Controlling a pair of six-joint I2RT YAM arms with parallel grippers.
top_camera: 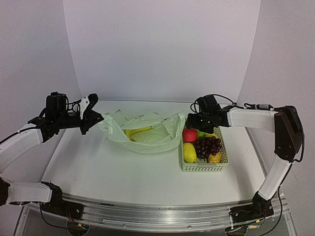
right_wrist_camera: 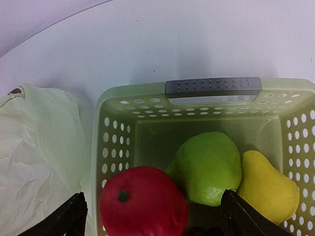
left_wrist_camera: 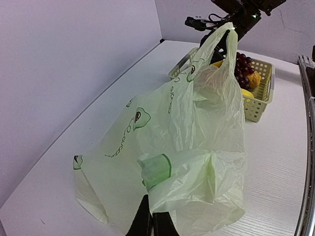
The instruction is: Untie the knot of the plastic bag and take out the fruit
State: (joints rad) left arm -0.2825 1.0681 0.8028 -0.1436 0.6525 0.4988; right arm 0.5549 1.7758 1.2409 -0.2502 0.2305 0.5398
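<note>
The plastic bag [top_camera: 147, 136] lies open on the table between the arms; no knot shows. Yellow bananas [top_camera: 137, 132] lie inside it. My left gripper [top_camera: 92, 117] is shut on the bag's left edge and holds it up; in the left wrist view the fingers [left_wrist_camera: 142, 221] pinch the crinkled film [left_wrist_camera: 187, 147]. My right gripper [top_camera: 197, 121] is open over the far end of the basket [top_camera: 224, 147]. In the right wrist view a red apple [right_wrist_camera: 142, 204] sits in the basket below my open right gripper [right_wrist_camera: 155, 221], beside a green pear [right_wrist_camera: 209, 167] and a yellow fruit [right_wrist_camera: 268, 189].
The pale green lattice basket stands right of the bag and also holds dark grapes [top_camera: 209, 145], a yellow fruit [top_camera: 189, 153] and a brownish fruit [top_camera: 214, 158]. Its grey handle [right_wrist_camera: 212, 87] is at the far rim. The bag's right edge [right_wrist_camera: 34, 162] lies against the basket.
</note>
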